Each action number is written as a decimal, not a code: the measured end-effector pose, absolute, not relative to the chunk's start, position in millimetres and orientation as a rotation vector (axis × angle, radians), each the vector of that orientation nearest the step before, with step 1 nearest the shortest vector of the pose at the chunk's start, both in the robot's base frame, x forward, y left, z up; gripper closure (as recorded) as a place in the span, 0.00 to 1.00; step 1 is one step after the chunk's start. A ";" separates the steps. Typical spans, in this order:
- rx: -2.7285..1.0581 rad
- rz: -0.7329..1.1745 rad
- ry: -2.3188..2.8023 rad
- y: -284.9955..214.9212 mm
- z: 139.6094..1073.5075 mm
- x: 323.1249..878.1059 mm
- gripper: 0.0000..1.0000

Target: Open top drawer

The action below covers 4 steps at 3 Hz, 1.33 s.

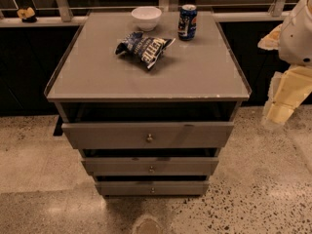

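The rigid top drawer (pixel 107 134) is best taken by its small, slippery knob (pixel 149 138); the gripper (pixel 281 112), at three o'clock, is wide open.

The one camera looks steeply down from above and in front, facing the top drawer (pixel 148 134) squarely at mid-frame, with the tabletop (pixel 97 77) receding behind it; it stands near enough that the pincer (pixel 280 112) hangs at the right edge, over the floor (pixel 39 179)
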<state>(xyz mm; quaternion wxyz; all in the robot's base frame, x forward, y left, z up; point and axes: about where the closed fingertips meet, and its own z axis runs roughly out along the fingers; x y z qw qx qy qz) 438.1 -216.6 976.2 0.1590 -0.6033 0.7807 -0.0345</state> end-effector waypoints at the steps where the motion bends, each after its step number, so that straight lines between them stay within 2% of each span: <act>1: -1.725 -0.099 2.232 -216.6 976.2 438.1 0.00; 4: -1.642 -0.146 2.249 -216.0 906.9 421.4 0.00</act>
